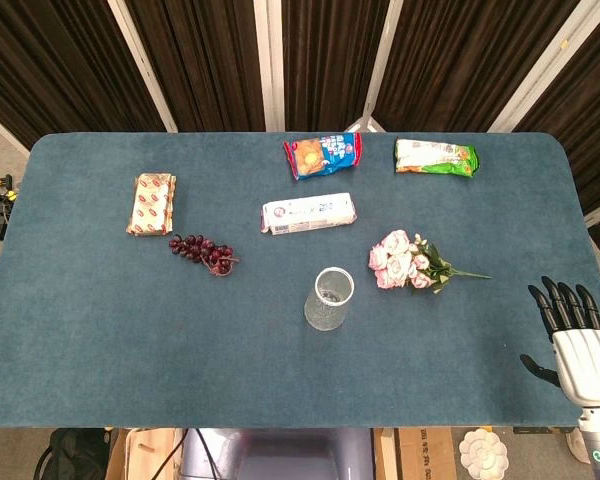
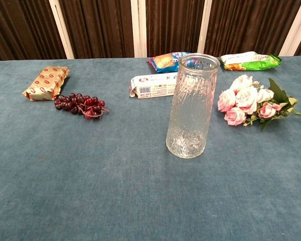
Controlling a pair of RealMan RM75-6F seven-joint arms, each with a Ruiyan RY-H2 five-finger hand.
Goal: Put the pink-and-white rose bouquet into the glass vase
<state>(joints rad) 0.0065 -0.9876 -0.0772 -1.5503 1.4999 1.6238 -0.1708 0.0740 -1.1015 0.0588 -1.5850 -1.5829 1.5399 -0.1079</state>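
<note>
Right hand [image 1: 578, 348] at near right edge, fingers wide, empty; we logged glass vase [image 1: 329, 298] upright, rose bouquet [image 1: 410, 262] lying just right.

Even, bright overhead light, soft short shadows, both views sharp.

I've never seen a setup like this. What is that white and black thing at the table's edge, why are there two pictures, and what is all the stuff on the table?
That is the robot's right hand, white with black fingers spread, holding nothing. Its left hand shows in neither picture. Both pictures come from the robot's own cameras: one from its head, looking down on the blue table, one from its chest, looking level across it. On the table stands an empty glass vase, upright. Beside it lies the pink-and-white rose bouquet, not touching it. Further off are a bunch of dark grapes and four snack packets. Nothing is held yet.
</note>
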